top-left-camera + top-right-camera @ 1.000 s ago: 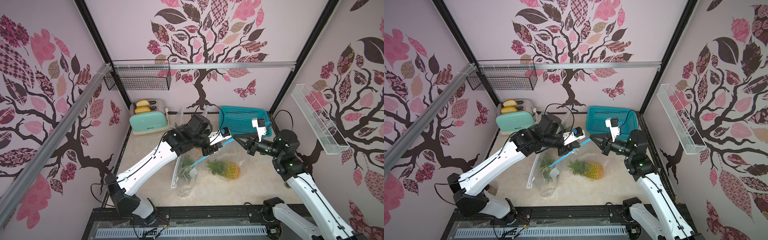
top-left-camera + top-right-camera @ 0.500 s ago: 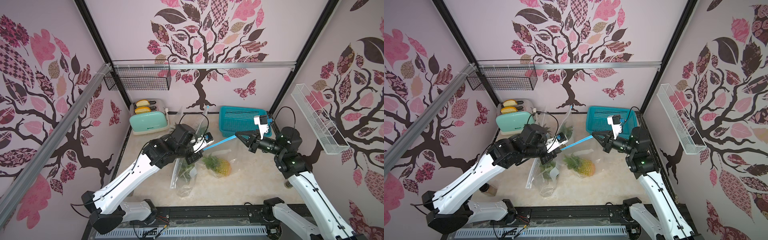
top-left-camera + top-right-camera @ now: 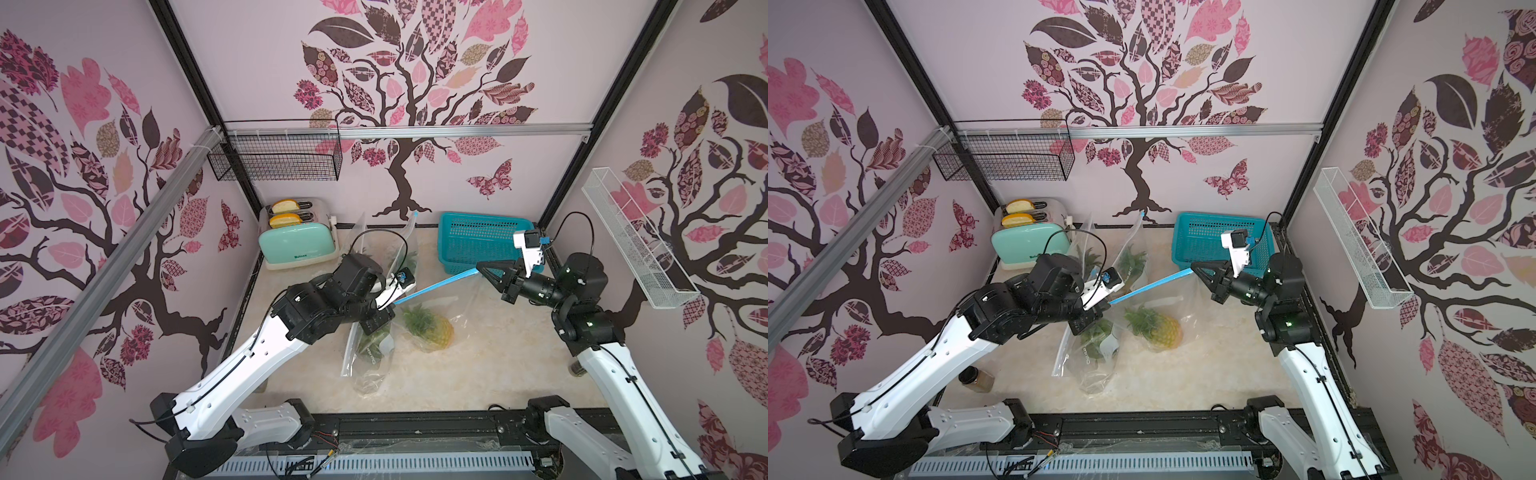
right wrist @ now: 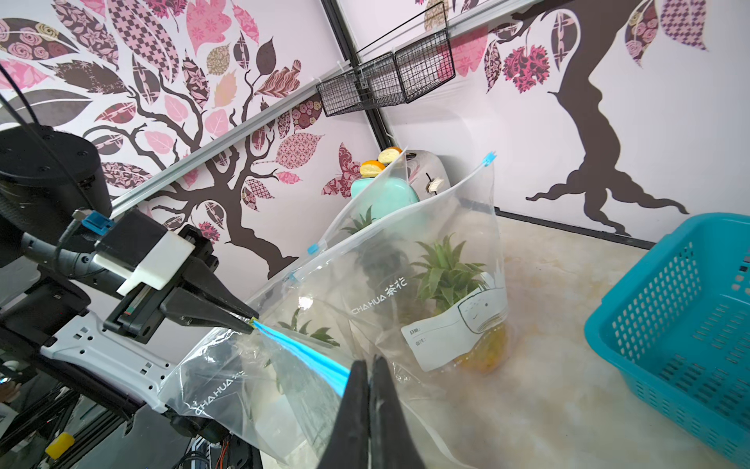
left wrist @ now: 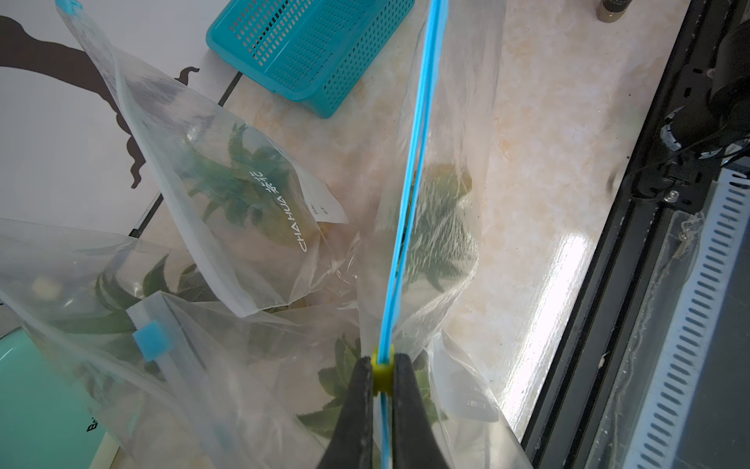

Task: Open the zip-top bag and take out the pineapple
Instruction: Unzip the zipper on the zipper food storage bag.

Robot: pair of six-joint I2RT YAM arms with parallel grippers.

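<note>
— Why are both arms held up off the table (image 3: pixel 498 374)?

— I have the zip-top bag (image 3: pixel 459 297) strung between them. My left gripper (image 5: pixel 382 365) is pinched tight on the yellow slider (image 5: pixel 382 372) at one end of the blue zip strip (image 3: pixel 436 286). My right gripper (image 4: pixel 369 363) is clamped on the strip's other end. In both top views the strip is a straight line across the centre of the frame, rising toward the right, so I read it as taut.

— What does that tension do for you?

— A slack bag would bunch up along with the slider. With the far end anchored, the slider has something to run against. In the left wrist view the two blue tracks beyond the slider show a thin gap. I judge that stretch is unzipped and only drawn flat by the pull.

— Where's the pineapple?

— The pineapple (image 3: pixel 432 332) is low inside the hanging bag, just below centre in the top views. It appears to rest on the table with its leaves toward the upper left. Its weight drags the film down from the strip.

— And the other bags?

— More bagged pineapples (image 3: pixel 409 259) stand at upper middle, between the toaster (image 3: pixel 297 249) and the teal basket (image 3: pixel 478 232). Another bagged pineapple (image 3: pixel 370 361) lies at lower centre. None of those are mine to touch.

— Next move?

— I'd ease the pull so the mouth can gape, then free one gripper to reach in.
</note>
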